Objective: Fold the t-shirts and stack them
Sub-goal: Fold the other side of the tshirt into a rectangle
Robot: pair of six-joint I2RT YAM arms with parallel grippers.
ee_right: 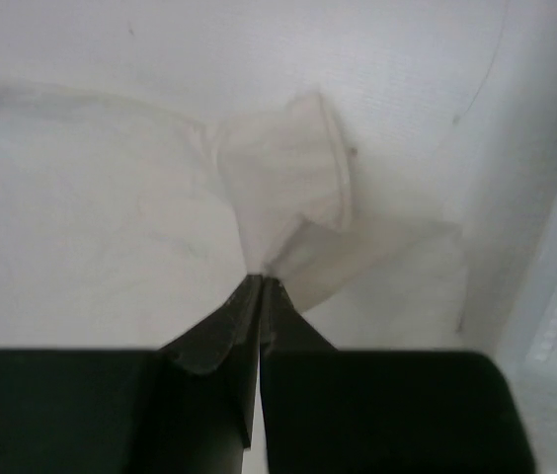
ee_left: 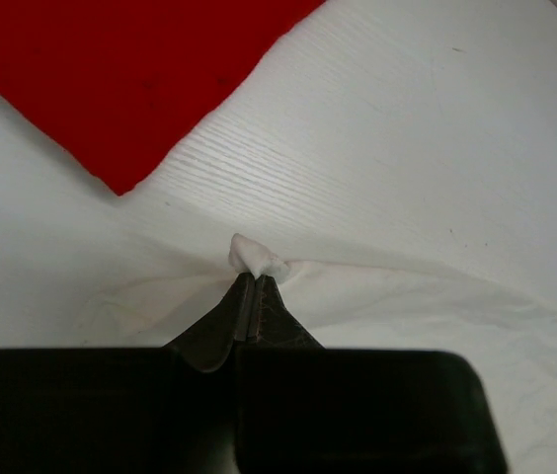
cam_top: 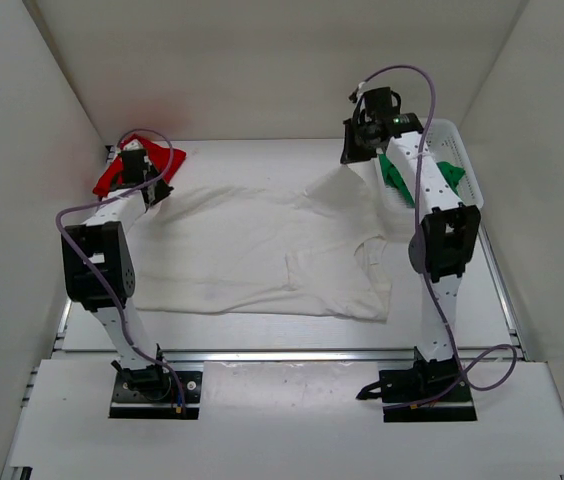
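Stretching forward, left tool (ee_left: 256, 282) and right tool (ee_right: 262, 283) each pinch the off-white shirt (cam_top: 252, 250).

Red shirt (cam_top: 110, 180), off-wht shirt (cam_top: 252, 250), grn shirt (cam_top: 394, 176), wht basket (cam_top: 465, 145)

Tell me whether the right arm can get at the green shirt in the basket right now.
Probably not straight away: the right gripper is shut on the white shirt and would have to let go. Otherwise the green shirt lies close by in the open-topped basket.
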